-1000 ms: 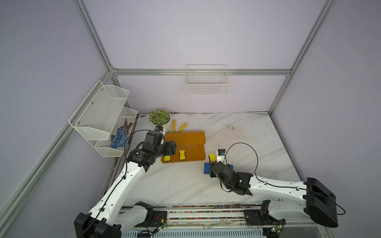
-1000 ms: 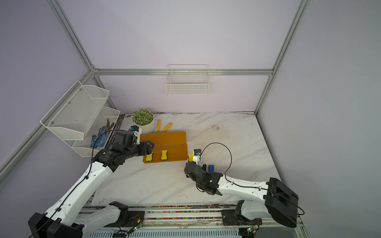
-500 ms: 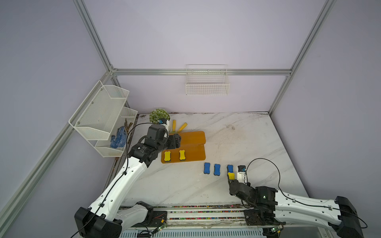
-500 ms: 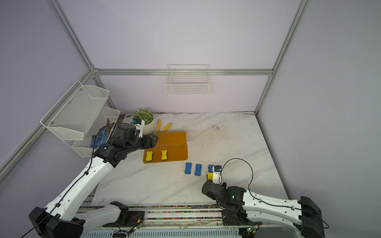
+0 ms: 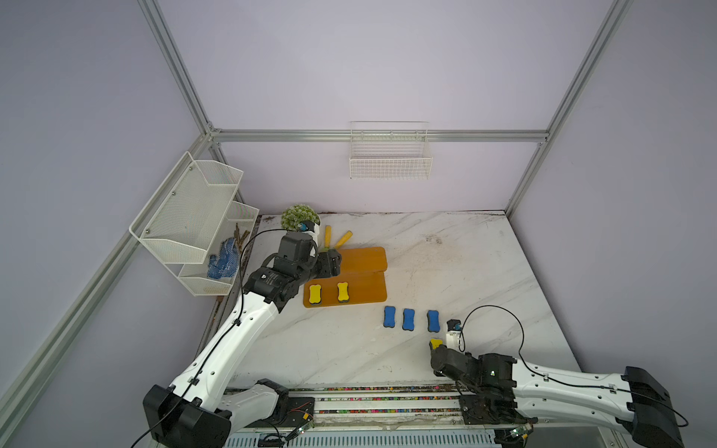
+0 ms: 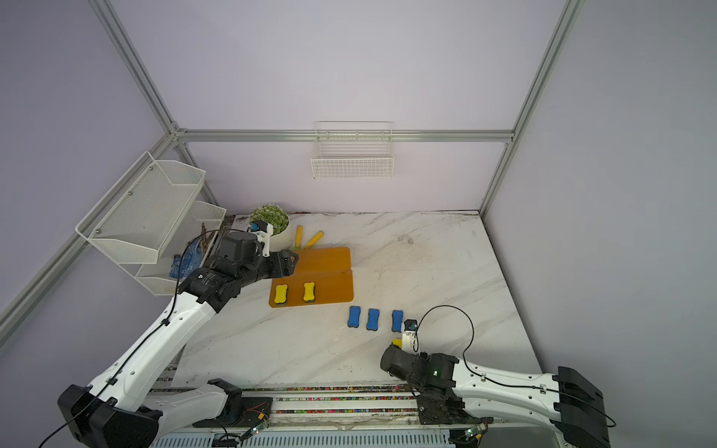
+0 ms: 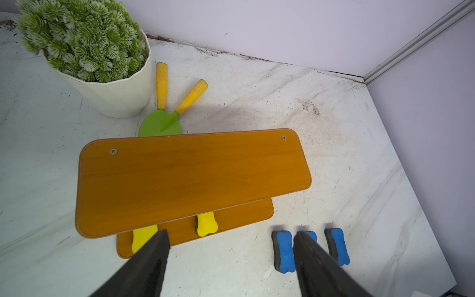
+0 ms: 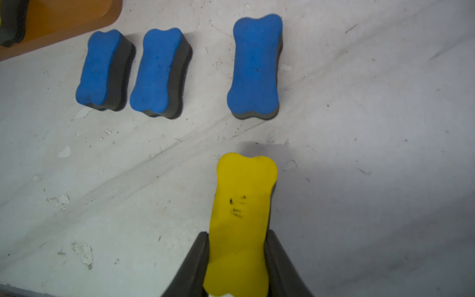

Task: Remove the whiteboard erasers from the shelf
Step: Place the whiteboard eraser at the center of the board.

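The orange-brown shelf point(image 5: 361, 271) stands at the table's back left, with two yellow whiteboard erasers point(image 5: 315, 293) point(image 5: 343, 291) on its lower tier. Three blue erasers point(image 5: 389, 316) point(image 5: 408, 319) point(image 5: 433, 320) lie in a row on the table to its right. My right gripper point(image 8: 237, 234) is shut on a third yellow eraser point(image 8: 244, 195), just in front of the rightmost blue eraser point(image 8: 254, 66). My left gripper point(image 5: 333, 263) hovers open and empty over the left end of the shelf's upper tier point(image 7: 190, 174).
A potted plant point(image 5: 299, 218) and two yellow-handled tools point(image 5: 328, 236) sit behind the shelf. A white mesh rack point(image 5: 194, 221) hangs on the left wall and a wire basket point(image 5: 390, 155) on the back wall. The table's front rail point(image 5: 388, 388) runs near my right arm.
My right arm has carried the yellow eraser from beside the shelf to the front right, by the blue erasers. My left gripper has barely moved, rising a little above the shelf.
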Robot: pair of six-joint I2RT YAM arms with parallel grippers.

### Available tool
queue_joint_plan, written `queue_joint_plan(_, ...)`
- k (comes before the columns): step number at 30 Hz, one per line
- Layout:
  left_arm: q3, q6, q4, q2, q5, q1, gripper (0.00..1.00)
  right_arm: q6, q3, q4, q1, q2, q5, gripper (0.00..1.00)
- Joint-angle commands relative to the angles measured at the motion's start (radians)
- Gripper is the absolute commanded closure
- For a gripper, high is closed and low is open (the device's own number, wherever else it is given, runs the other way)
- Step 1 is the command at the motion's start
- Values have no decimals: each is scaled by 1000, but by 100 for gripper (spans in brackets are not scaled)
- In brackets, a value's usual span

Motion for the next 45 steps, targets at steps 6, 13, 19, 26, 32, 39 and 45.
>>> queue_joint_plan(6, -22, 13, 65, -32, 11, 16, 21, 81, 33, -55, 7, 50, -66, 68)
queue_joint_plan(13, -50, 4, 74, -45, 33, 35, 21, 76, 39, -62, 8, 67, -85, 61)
queue_joint_plan(19, -59, 5, 85, -62, 50, 63, 21, 63, 62, -90, 9, 66, -30, 54)
queue_joint_plan(26, -55, 5, 86, -53, 73, 82, 21, 41, 102, -127, 8, 49, 45, 49)
queue_joint_plan(32, -56, 10, 86, -53, 67, 84, 21, -18, 117, -80, 8, 52, 42, 49)
queue_joint_plan(39, -40, 14, 42, -55, 35, 84, 22, -179, 146, 120, 8, 86, 29, 50)
queue_joint_plan(45, 6, 44, -67, -58, -54, 100, 21, -334, 151, 417, 8, 187, 36, 50)
